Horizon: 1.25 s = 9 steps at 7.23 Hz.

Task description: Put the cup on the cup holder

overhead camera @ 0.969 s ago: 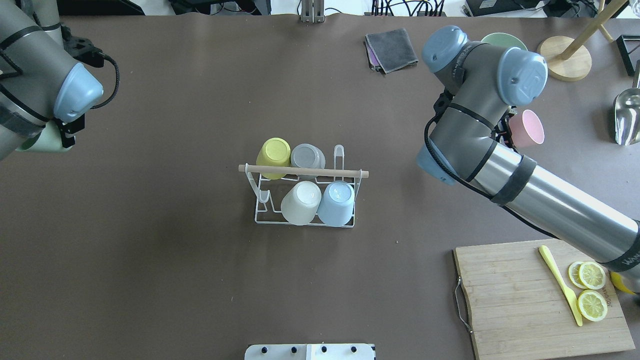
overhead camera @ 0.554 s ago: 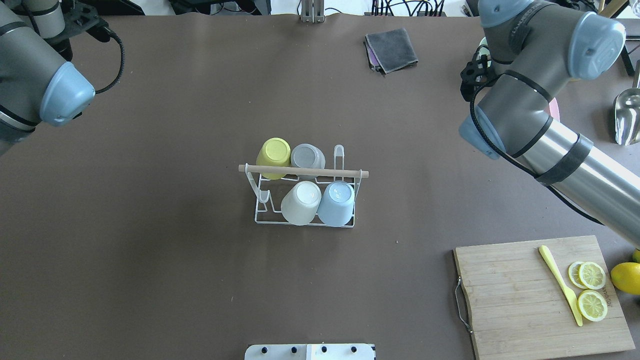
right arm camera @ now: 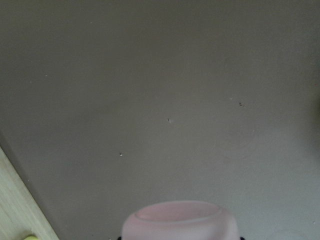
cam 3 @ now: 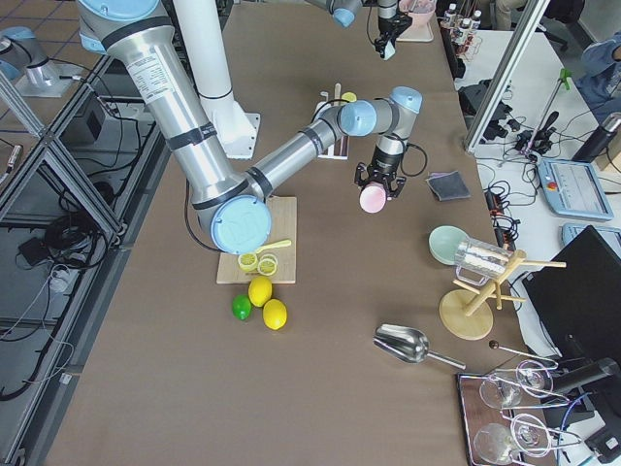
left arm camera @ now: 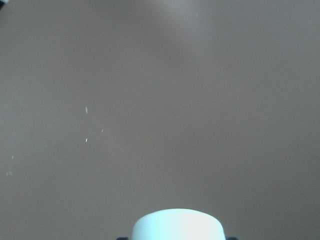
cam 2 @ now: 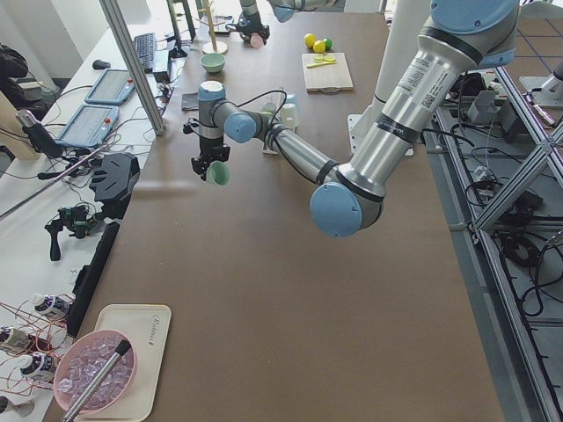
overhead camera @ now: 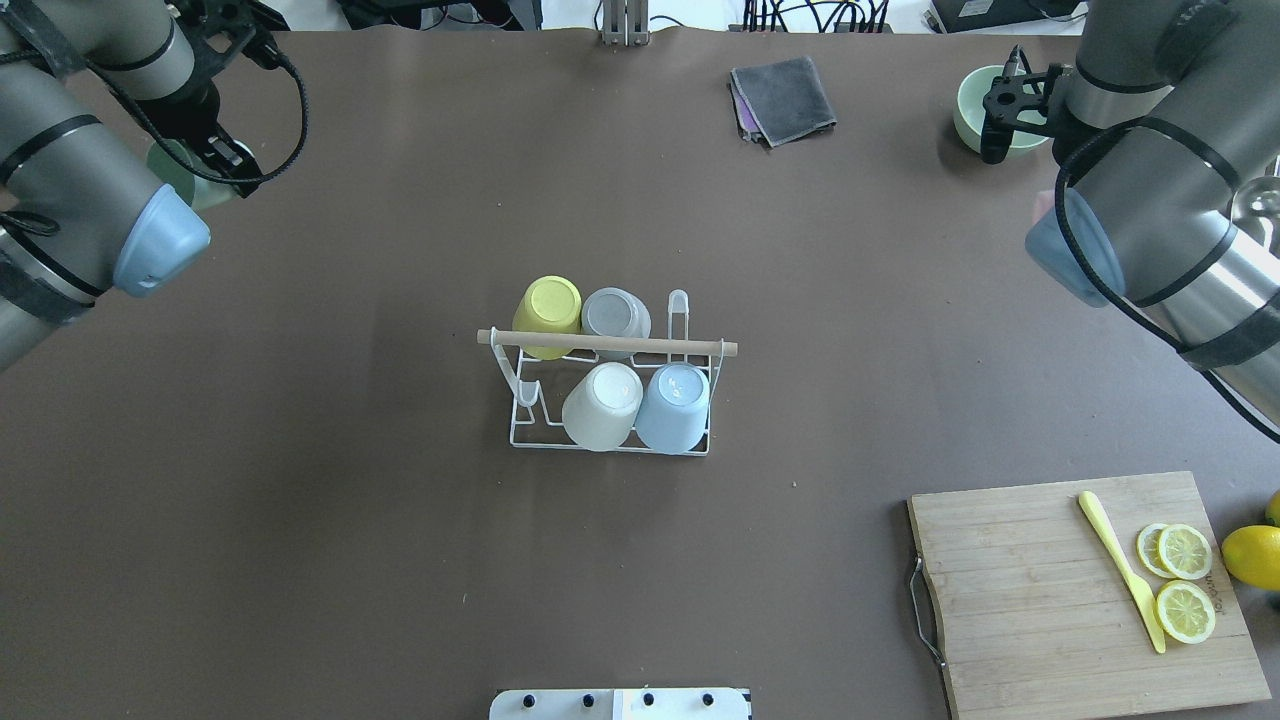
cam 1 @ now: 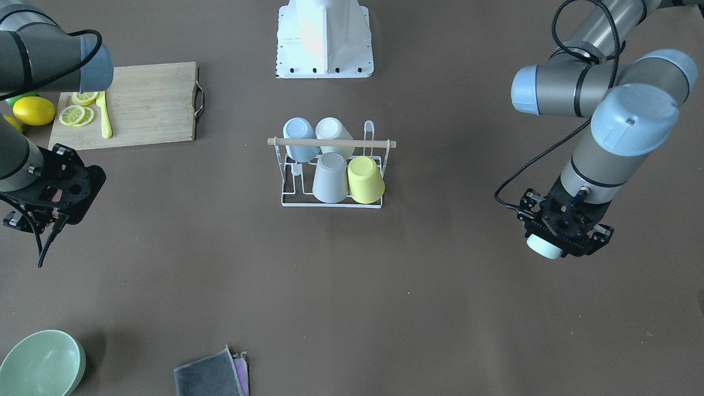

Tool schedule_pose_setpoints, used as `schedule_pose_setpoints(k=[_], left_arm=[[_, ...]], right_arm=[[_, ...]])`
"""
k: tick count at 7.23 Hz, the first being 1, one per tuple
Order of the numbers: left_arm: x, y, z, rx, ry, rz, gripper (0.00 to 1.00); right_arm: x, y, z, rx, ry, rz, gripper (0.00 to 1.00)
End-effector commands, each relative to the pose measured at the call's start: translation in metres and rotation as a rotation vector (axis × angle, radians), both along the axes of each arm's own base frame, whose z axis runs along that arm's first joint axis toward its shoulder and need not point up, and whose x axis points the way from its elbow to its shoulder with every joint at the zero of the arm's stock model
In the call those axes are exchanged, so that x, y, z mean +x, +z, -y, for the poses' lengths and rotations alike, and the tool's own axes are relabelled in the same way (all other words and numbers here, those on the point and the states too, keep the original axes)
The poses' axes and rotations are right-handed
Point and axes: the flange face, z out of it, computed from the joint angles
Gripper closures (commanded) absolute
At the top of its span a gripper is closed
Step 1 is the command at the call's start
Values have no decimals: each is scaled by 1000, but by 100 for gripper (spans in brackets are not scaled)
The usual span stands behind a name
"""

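Note:
The white wire cup holder (overhead camera: pixel 517 438) with a wooden rod (overhead camera: pixel 700 347) stands mid-table. It carries a yellow (overhead camera: pixel 550 305), a grey (overhead camera: pixel 615 312), a white (overhead camera: pixel 603 400) and a light blue cup (overhead camera: pixel 675 402), all upside down. Two prongs stand free, one (overhead camera: pixel 678 305) at the far right and one (overhead camera: pixel 527 390) at the near left. My left gripper (cam 1: pixel 555 234) is shut on a pale green cup (overhead camera: pixel 178 172), far left of the holder. My right gripper (cam 1: pixel 52 195) is shut on a pink cup (cam 3: pixel 374 199), far right of the holder. Both cups are held above the table.
A cutting board (overhead camera: pixel 1030 600) with lemon slices and a yellow knife lies at the near right, with a lemon (overhead camera: pixel 1250 555) beside it. A green bowl (overhead camera: pixel 968 105) and a grey cloth (overhead camera: pixel 785 97) lie at the far edge. A metal scoop (overhead camera: pixel 1255 225) lies at far right.
Both arms have swung toward the table's far side, each still holding its cup. The holder and its cups have not moved.

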Motion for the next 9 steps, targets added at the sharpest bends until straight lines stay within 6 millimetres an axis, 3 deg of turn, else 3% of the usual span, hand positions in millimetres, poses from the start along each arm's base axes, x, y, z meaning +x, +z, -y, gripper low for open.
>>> schedule_pose_setpoints(k=[1, 4, 5, 6, 8, 9], left_arm=[[4, -59, -8, 145, -79, -208, 100], [-12, -147, -67, 334, -83, -468, 100], [-2, -147, -83, 386, -54, -533, 100], [26, -154, -109, 404, -10, -623, 100], [53, -169, -148, 506, -55, -779, 100], [66, -164, -170, 526, -80, -862, 100]], right_arm=[[17, -2, -2, 25, -33, 170, 100], [11, 7, -11, 44, -82, 288, 100], [8, -9, -13, 159, -115, 331, 100], [-1, -11, -6, 254, -125, 376, 100], [16, -3, -11, 351, -121, 451, 100], [20, -17, -14, 347, -32, 514, 100]])
